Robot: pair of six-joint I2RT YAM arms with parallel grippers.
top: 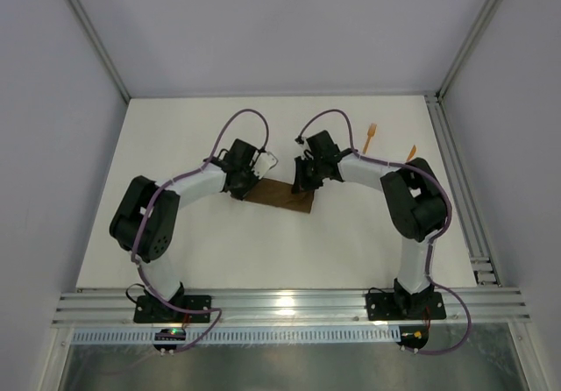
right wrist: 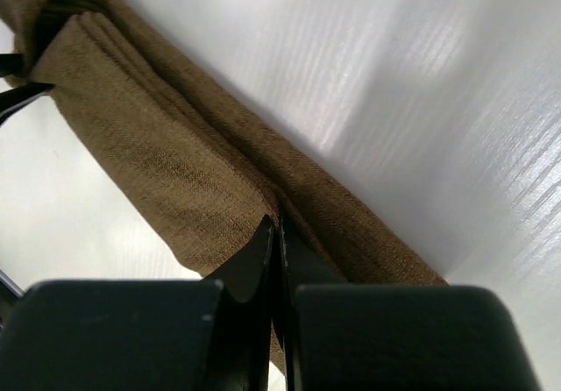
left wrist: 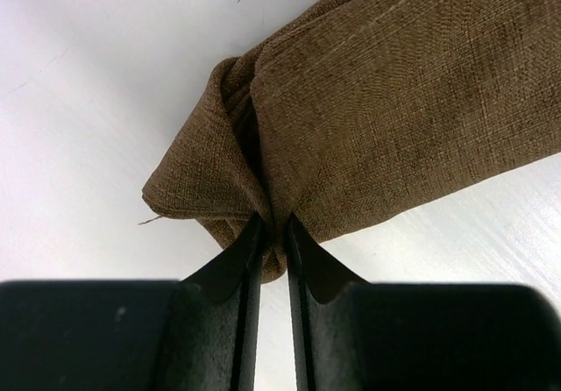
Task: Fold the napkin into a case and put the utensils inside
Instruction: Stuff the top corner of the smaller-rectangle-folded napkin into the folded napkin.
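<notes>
Two arms, the left arm (top: 188,185) and the right arm (top: 372,170), are leaning in over the middle of the tabletop (top: 175,137) in the top view. You are holding the napkin (top: 282,196) between them as a narrow dark brown strip, one arm at each end. The utensils are waiting at the far right, well apart from the cloth: the fork (top: 369,137) and, nearer the rail, the pointed piece (top: 410,152).

Looking through the left wrist view, the left jaws are pinching the bunched end of the napkin (left wrist: 386,119), where several layers are gathering into a rounded corner; only a thin slit is showing between them.

Looking through the right wrist view, the right jaws are clenching on the long edge of the napkin (right wrist: 166,163), almost fully together, and the strip is running away toward the upper left.

By my judgement you are working in the folding step, and no utensil is going inside yet. The next move is asking for both arms moving together, so the layers are not slipping apart, and for the bunched left end lying flat before you are letting go.
</notes>
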